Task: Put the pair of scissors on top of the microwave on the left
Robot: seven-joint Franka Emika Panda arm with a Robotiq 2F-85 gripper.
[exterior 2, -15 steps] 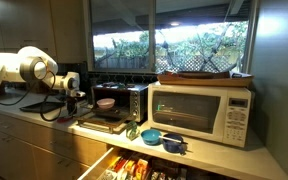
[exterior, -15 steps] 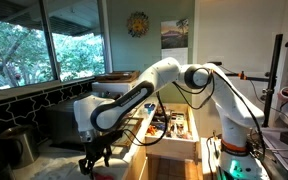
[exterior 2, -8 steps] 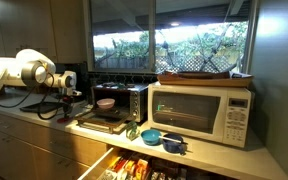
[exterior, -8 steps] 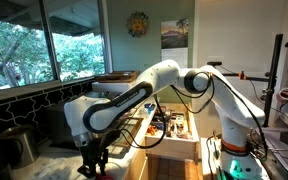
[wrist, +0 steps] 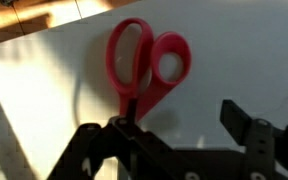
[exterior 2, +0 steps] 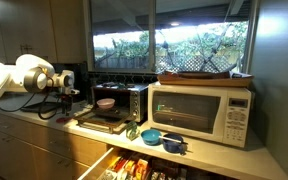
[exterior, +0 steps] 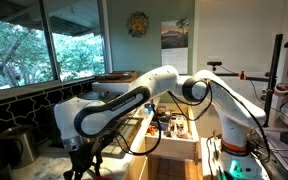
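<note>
The pair of scissors [wrist: 146,62] with red handles lies flat on the pale counter in the wrist view. Its blades run under my left finger and are hidden. My gripper [wrist: 179,125] is open just above the counter, and the scissors lie by its left finger, not between the jaws. In both exterior views the gripper [exterior: 80,166] [exterior 2: 66,93] hangs low over the counter, in the second to the left of the dark microwave. I can just make out the red of the scissors in the second exterior view.
A white microwave [exterior 2: 202,112] with a brown tray on top stands to the right of the dark microwave. Blue bowls [exterior 2: 152,136] sit in front of it. A drawer [exterior 2: 134,165] full of items stands open below. A dark pot [exterior: 19,145] stands by the window.
The arm has moved left along the counter, away from the dark microwave, and the gripper has come up slightly. The gripper has stayed open.
</note>
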